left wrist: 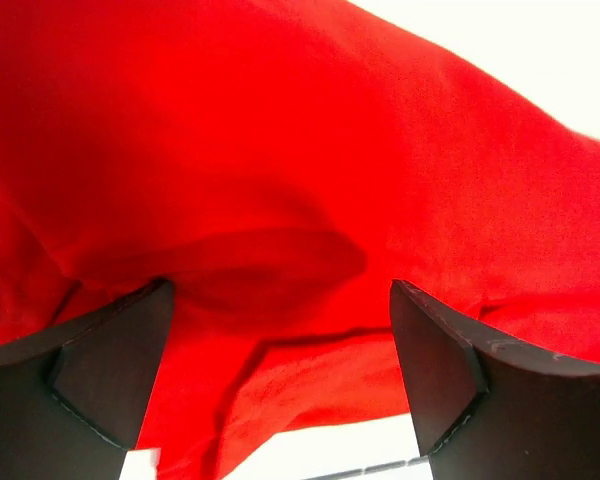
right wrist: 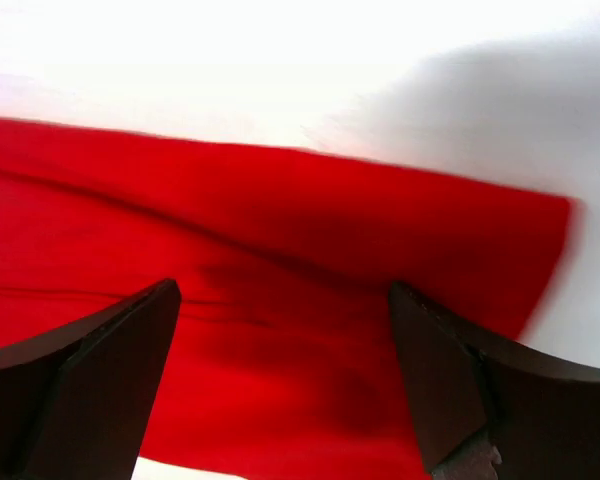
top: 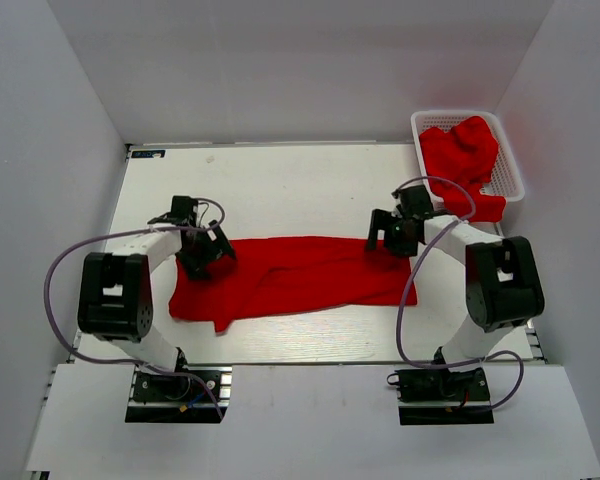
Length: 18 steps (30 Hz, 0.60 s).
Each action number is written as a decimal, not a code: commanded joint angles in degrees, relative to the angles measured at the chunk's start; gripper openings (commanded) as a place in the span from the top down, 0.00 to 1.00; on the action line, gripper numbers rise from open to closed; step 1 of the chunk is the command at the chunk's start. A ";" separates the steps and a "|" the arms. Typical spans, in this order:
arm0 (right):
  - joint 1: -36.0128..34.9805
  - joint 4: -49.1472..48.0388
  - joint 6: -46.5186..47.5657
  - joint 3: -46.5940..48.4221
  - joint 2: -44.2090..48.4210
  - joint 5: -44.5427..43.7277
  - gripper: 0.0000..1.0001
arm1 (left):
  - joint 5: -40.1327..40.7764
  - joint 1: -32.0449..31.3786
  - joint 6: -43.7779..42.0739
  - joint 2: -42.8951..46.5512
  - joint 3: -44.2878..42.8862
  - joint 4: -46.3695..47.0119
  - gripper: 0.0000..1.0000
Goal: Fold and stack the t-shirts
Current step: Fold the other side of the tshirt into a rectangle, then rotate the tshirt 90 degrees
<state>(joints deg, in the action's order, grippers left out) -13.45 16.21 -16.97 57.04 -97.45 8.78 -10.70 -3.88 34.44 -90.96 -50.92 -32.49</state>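
A bright red cloth t-shirt (top: pixel 300 280) lies spread as a long, wrinkled band across the middle of the white table (top: pixel 300 190), running left to right between the two arms. More red t-shirts (top: pixel 462 150) sit heaped in a white plastic mesh basket (top: pixel 450 115) at the table's far right corner, one of them spilling over its near rim.

The left arm rises from its base at the near edge to a black elbow joint on the left. From there it bends inward, its forearm reaching right and slightly away. The left gripper (top: pixel 205 250) hangs over the spread shirt's far left corner. In the left wrist view its jaws stand wide apart (left wrist: pixel 280 290). Mostly red cloth (left wrist: pixel 280 150) shows between them, creased and close below, and nothing is pinched.

The right arm mirrors this pose. Its elbow stands out to the right and its forearm angles left and away. The right gripper (top: pixel 390 235) is over the shirt's far right edge. The right wrist view shows its jaws equally wide (right wrist: pixel 282 290), with nothing gripped. Red cloth (right wrist: pixel 280 230) lies beneath them, and bare table shows beyond the shirt's far edge and right end. Whether either gripper's fingertips touch the cloth cannot be told.
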 commanded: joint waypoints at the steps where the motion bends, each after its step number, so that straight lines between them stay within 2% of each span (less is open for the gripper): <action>1: 2.99 6.81 -3.15 -4.73 4.54 -10.77 0.10 | 10.24 0.71 -1.56 -7.02 -4.17 2.78 0.00; 5: 5.62 7.61 -3.42 -8.87 7.97 -9.84 0.10 | 10.27 0.72 -4.36 -18.97 -18.20 0.86 0.00; 6: 5.54 7.61 -3.51 -9.39 9.28 -9.74 0.10 | 9.13 0.72 -5.07 -23.34 -20.78 0.85 0.00; 9: 5.89 7.96 -0.18 -9.05 13.42 -7.39 0.10 | 2.38 0.72 -8.24 -29.08 -30.01 1.46 0.00; 12: 5.81 8.14 4.57 -6.85 17.46 -2.99 0.10 | -1.42 0.19 -11.04 -30.50 -36.35 2.95 0.00; 18: 5.28 5.42 13.44 -5.18 24.76 6.42 0.10 | -1.43 0.19 -12.99 -30.51 -44.88 0.86 0.00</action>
<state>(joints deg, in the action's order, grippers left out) -7.79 23.33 -9.85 49.58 -75.46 8.51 -11.22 -3.73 24.36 -122.28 -92.29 -31.09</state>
